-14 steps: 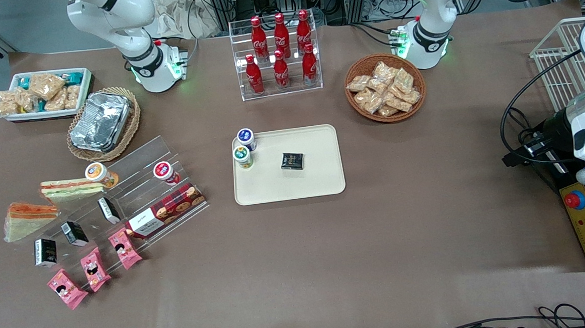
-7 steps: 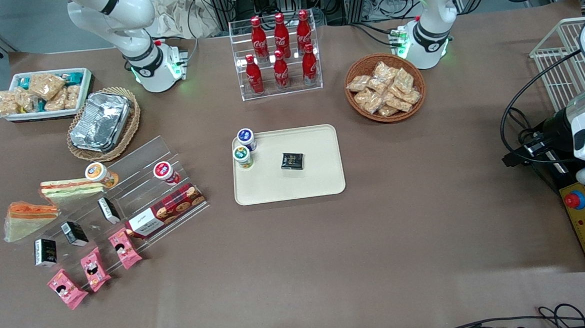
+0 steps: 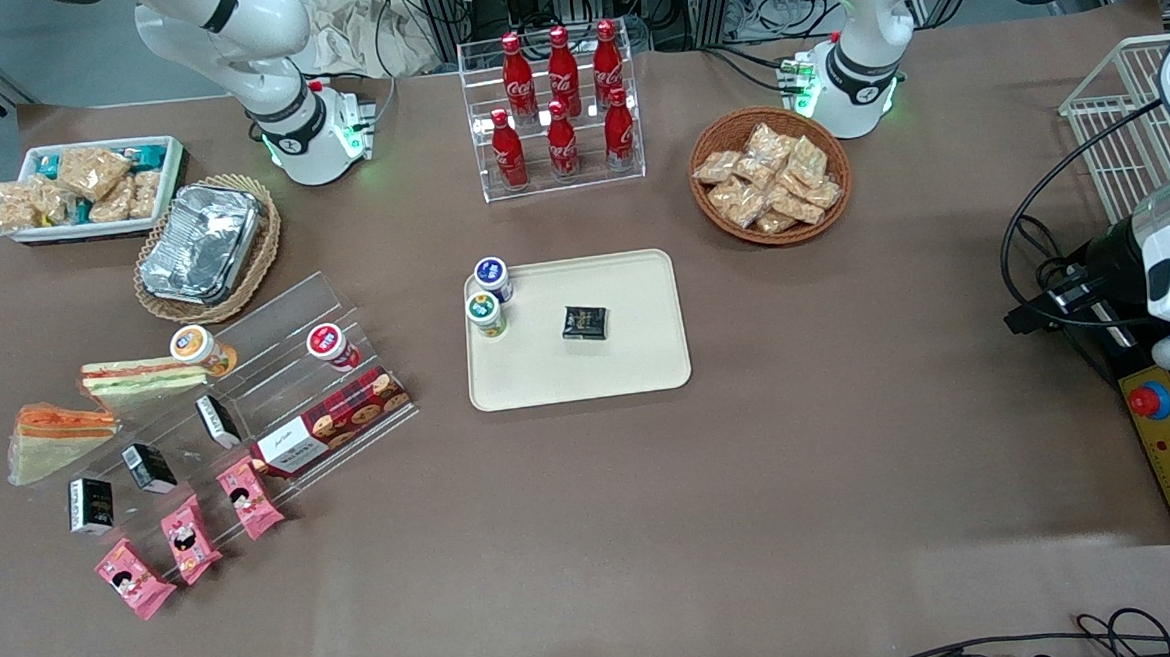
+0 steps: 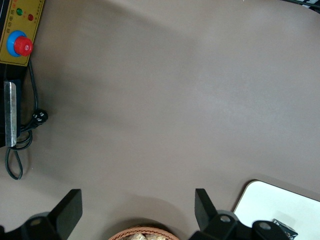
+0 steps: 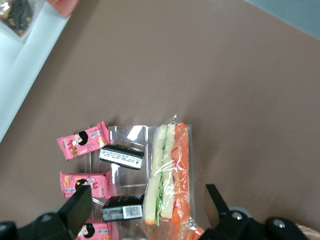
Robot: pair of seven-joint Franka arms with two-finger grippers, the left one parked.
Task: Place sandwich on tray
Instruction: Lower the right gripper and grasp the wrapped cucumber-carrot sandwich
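Observation:
The sandwich [image 3: 53, 436] is a clear-wrapped wedge with a thick orange layer. It lies at the working arm's end, on the acrylic step stand [image 3: 248, 386]. In the right wrist view the sandwich [image 5: 170, 172] lies below my gripper [image 5: 147, 210], between the lines of the two fingers. The gripper hangs well above it, open and holding nothing, and does not show in the front view. The cream tray [image 3: 587, 373] sits mid-table with two small jars [image 3: 488, 298] and a black packet [image 3: 585, 322] on it.
A flatter sandwich [image 3: 137, 377] lies beside the orange one. Black boxes [image 5: 121, 156] and pink snack packs [image 5: 82, 140] sit close by on the stand. Farther from the camera are a foil container [image 3: 202, 243], a white bin [image 3: 87, 189], a cola rack [image 3: 559, 110] and a snack basket [image 3: 769, 174].
A dark part at the front view's edge beside the sandwich one second ago is gone from there now. Nothing on the table has moved.

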